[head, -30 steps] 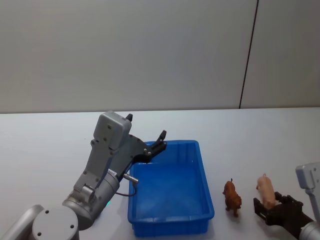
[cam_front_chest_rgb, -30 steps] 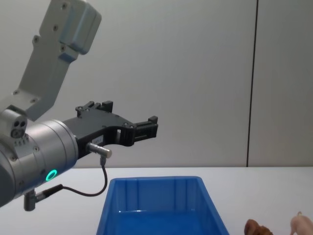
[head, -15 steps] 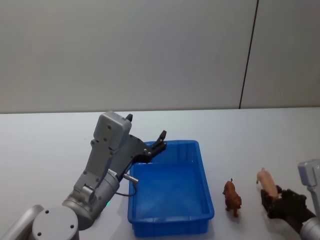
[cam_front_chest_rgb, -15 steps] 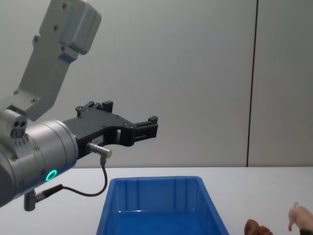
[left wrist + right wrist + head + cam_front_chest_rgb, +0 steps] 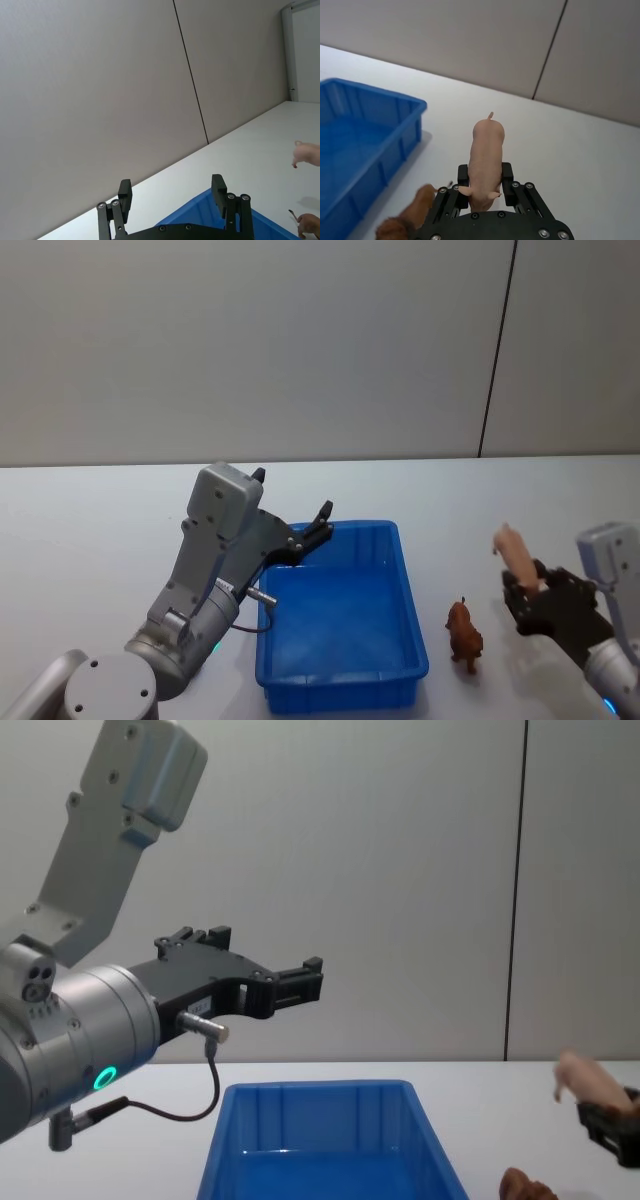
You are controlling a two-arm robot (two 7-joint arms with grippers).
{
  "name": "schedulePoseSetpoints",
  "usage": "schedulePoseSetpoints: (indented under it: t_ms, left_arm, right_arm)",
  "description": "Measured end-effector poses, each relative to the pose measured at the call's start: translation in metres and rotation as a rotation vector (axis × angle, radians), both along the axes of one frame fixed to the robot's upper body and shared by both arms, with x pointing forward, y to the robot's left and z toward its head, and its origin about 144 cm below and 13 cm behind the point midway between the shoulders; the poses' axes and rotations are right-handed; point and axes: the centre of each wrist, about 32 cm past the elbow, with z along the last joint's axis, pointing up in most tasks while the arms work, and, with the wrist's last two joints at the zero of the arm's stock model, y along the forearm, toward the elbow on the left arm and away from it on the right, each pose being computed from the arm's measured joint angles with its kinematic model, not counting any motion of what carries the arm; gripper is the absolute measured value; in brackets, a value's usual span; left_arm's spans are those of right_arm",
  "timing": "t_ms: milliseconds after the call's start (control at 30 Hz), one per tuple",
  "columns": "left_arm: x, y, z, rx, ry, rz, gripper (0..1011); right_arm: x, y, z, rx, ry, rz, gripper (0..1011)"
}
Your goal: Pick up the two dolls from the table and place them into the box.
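We judge the task barely begun: neither doll is in yet. Our right gripper point(image 5: 485, 176) grips the pale pink pig-like toy doll point(image 5: 487, 145) in the air, right of the bright blue rectangular plastic box point(image 5: 340, 685), which seems empty. The shaggy brown toy doll point(image 5: 464, 632) stands on the white counter point(image 5: 100, 530) beside the box. Our left gripper point(image 5: 171, 186) hovers over the box's far-left rim, fingers wide.

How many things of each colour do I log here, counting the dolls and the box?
Pink: 1, the pink doll, gripped in the right claw above the table.
Brown: 1, the brown doll, standing on the table beside the box.
Blue: 1, the blue box.
Total: 3.
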Motion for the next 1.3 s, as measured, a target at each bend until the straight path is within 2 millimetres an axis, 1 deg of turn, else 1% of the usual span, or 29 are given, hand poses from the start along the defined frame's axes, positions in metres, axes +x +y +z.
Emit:
schedulePoseSetpoints:
  t_ms: [333, 467, 600, 700, 933, 1000, 1100, 1167, 1200, 1267, 1300]
  left_arm:
    - [0.0, 0.0, 0.0, 0.0, 0.0, 0.0, 1001]
    - [0.0, 0.0, 0.0, 0.0, 0.0, 0.0, 1001]
    - [0.0, 0.0, 0.0, 0.0, 0.0, 0.0, 1001]
    - [0.0, 0.0, 0.0, 0.0, 0.0, 0.0, 1001]
    - [0.0, 0.0, 0.0, 0.0, 0.0, 0.0, 1001]
    - [0.0, 0.0, 0.0, 0.0, 0.0, 0.0, 1001]
    - [0.0, 0.0, 0.0, 0.0, 0.0, 0.0, 1001]
    - [0.0, 0.0, 0.0, 0.0, 0.0, 0.0, 1001]
    - [0.0, 0.0, 0.0, 0.0, 0.0, 0.0, 1001]
    - [0.0, 0.0, 0.0, 0.0, 0.0, 0.0, 1001]
    - [0.0, 0.0, 0.0, 0.0, 0.0, 0.0, 1001]
  right_arm:
    - [0.009, 0.019, 0.022, 0.003, -0.058, 0.115, 363]
    - [0.016, 0.032, 0.032, 0.017, -0.062, 0.178, 363]
    - [0.023, 0.041, 0.036, 0.03, -0.051, 0.22, 363]
    - [0.033, 0.054, 0.041, 0.049, -0.031, 0.274, 362]
    - [0.047, 0.075, 0.045, 0.077, 0.008, 0.357, 367]
    - [0.049, 0.078, 0.045, 0.082, 0.016, 0.37, 390]
    - [0.054, 0.085, 0.046, 0.089, 0.031, 0.395, 510]
    - [0.056, 0.088, 0.046, 0.092, 0.04, 0.407, 546]
    - [0.057, 0.09, 0.046, 0.094, 0.041, 0.411, 603]
    - [0.059, 0.092, 0.046, 0.096, 0.048, 0.418, 674]
    - [0.059, 0.092, 0.046, 0.096, 0.05, 0.42, 690]
